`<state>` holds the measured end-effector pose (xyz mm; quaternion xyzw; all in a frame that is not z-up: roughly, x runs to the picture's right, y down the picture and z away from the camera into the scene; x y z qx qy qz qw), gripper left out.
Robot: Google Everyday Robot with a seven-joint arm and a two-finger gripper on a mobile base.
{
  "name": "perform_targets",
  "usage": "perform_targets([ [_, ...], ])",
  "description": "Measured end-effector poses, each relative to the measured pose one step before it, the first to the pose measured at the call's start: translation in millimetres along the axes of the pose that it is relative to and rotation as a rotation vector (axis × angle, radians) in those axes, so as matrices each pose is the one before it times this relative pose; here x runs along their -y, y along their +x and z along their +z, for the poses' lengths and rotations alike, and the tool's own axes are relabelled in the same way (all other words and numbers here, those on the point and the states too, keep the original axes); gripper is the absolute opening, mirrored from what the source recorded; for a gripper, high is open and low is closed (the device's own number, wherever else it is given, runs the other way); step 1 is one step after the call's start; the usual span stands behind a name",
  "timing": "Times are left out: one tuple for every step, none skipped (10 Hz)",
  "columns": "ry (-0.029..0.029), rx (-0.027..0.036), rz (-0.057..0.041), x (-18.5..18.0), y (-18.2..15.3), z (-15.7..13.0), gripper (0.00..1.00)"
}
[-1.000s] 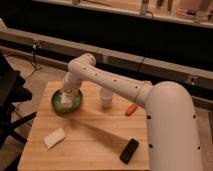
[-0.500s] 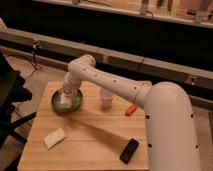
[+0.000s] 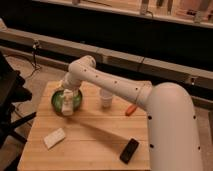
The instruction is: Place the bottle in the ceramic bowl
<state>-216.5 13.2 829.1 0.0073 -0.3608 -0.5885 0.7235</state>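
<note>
The gripper is parked over the green bowl at left-centre, the bottle apparently inside; finger state can't be told, so neither can whether the bottle has been released.

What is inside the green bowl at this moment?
Over the green ceramic bowl, the gripper hangs, with the pale bottle at its tip, reaching into it. Whether the bottle touches the bottom, or anything else lies inside, is hidden by the gripper.
</note>
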Motion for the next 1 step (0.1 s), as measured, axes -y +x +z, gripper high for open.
perform_targets([
  [-0.00740,0.00076,0.00461,-2.65,0.49,0.31,0.80],
])
